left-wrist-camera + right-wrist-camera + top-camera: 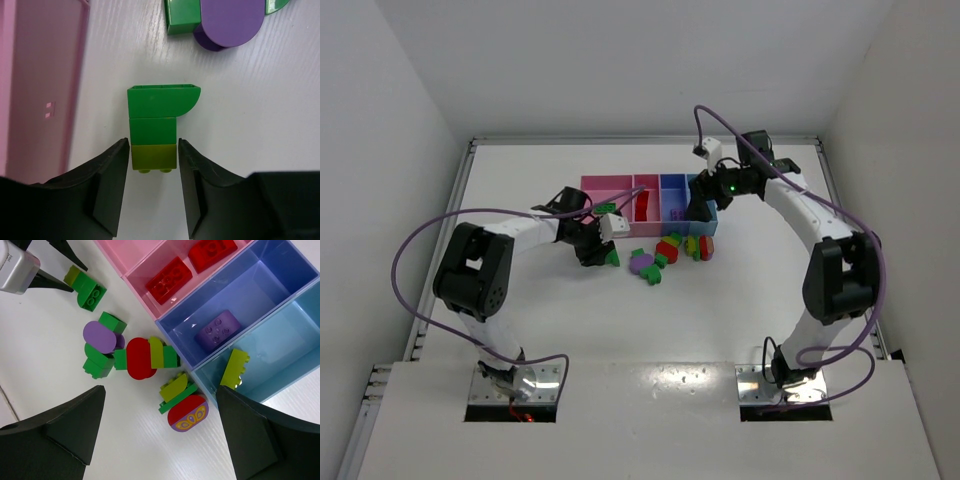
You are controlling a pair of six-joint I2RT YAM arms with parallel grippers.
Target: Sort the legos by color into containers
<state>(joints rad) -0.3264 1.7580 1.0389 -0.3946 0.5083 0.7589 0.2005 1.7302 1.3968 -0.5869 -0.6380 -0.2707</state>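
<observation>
My left gripper (153, 146) (606, 254) is closing low on the table around the yellow end of a green and yellow lego stack (152, 110) (613, 257), just right of the wide pink container (40, 85) (605, 187). My right gripper (160, 390) (701, 206) hangs wide open and holds nothing, above the front of the light blue container (280, 340). Two red legos (169, 273) lie in the narrow pink container (645, 183), a purple lego (218, 330) in the blue-violet one (260, 285), and a yellow lego (235, 369) in the light blue one.
Loose legos lie in front of the bins: a purple and green cluster (100, 342) (232, 20), a red oval with yellow and green (141, 357), and a yellow, green and red stack (185, 407). White walls close in the table (570, 330) on three sides.
</observation>
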